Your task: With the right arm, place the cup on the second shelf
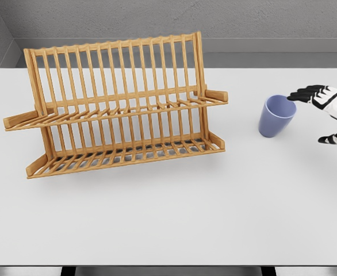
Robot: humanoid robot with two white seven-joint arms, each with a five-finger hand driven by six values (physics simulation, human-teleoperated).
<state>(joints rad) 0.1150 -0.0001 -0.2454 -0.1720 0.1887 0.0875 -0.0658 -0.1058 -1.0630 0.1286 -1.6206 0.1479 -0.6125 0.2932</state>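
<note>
Reaching in from the right edge of the head view, the right hand is hovering just beside the cup, its black fingers spread and relaxed and grasping nothing; the fingertips are nearing the cup's rim without clearly touching it. Only part of that hand is showing, with the thumb lying lower, near the frame's edge.

One cup is standing on the white desk, right of centre and well apart from the rack. It is a plain pale-blue tumbler, upright with a slight tilt, its long axis running near vertical and its open mouth facing up; it is tapering toward the base. No handle is showing.

One wooden dish rack is sitting on the left half of the desk, angled so that its left end is lying nearer. It is carrying two slatted shelves, a lower one close to the desk and an upper one above it, plus a tall slatted back.

No brand, label or writing is showing on anything.
</note>
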